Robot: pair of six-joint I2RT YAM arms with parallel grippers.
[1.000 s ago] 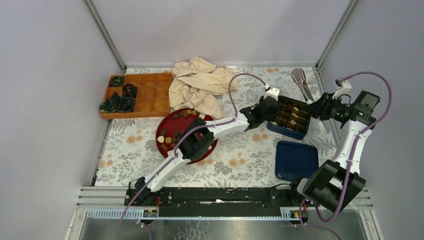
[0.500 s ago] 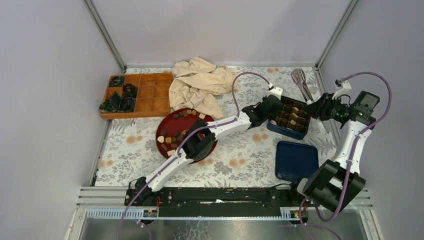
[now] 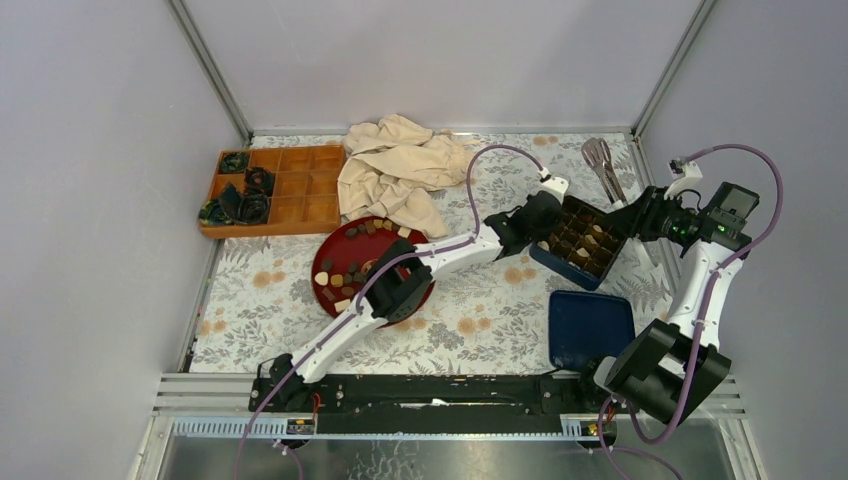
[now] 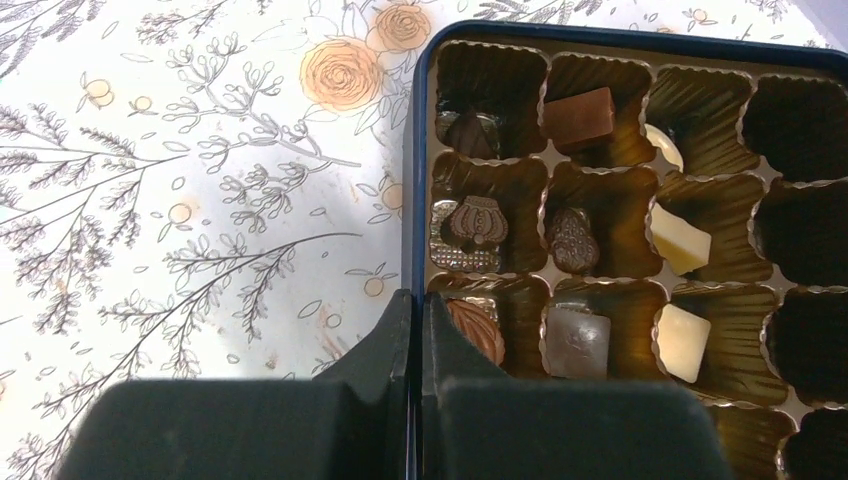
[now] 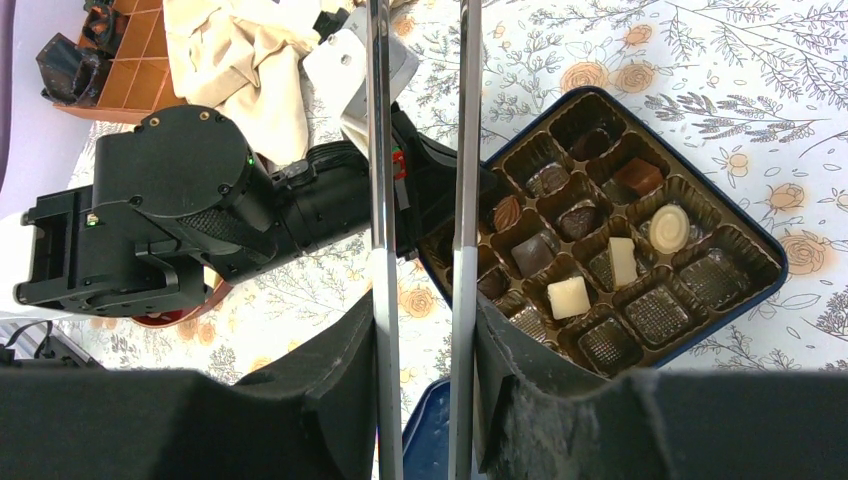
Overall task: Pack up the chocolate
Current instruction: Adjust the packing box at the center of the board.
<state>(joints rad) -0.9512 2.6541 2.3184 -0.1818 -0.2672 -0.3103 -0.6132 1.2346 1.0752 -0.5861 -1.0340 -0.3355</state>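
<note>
Chocolate pieces lie on a red plate (image 3: 325,255) and in a blue box (image 3: 585,275) with a brown cell insert. The left wrist view shows brown and white pieces (image 4: 578,115) in the box (image 4: 800,120), with several cells bare. My left gripper (image 3: 545,235) is shut on the box's left wall (image 4: 415,300), one finger outside and one inside. My right gripper (image 3: 640,215) hovers at the box's right side, shut on metal tongs (image 3: 600,158). Their two arms run between my fingers (image 5: 420,310) above the box (image 5: 655,315) and its pieces (image 5: 568,297).
The box's blue lid (image 3: 592,325) lies in front of the box. A crumpled beige cloth (image 3: 400,175) sits at the back middle. An orange divided tray (image 3: 290,195) with dark wrappers stands back left. Metal frame posts bound the table.
The blue box has turned on the table in my left gripper's grip, its near corner swinging toward the front. The right arm has hardly moved.
</note>
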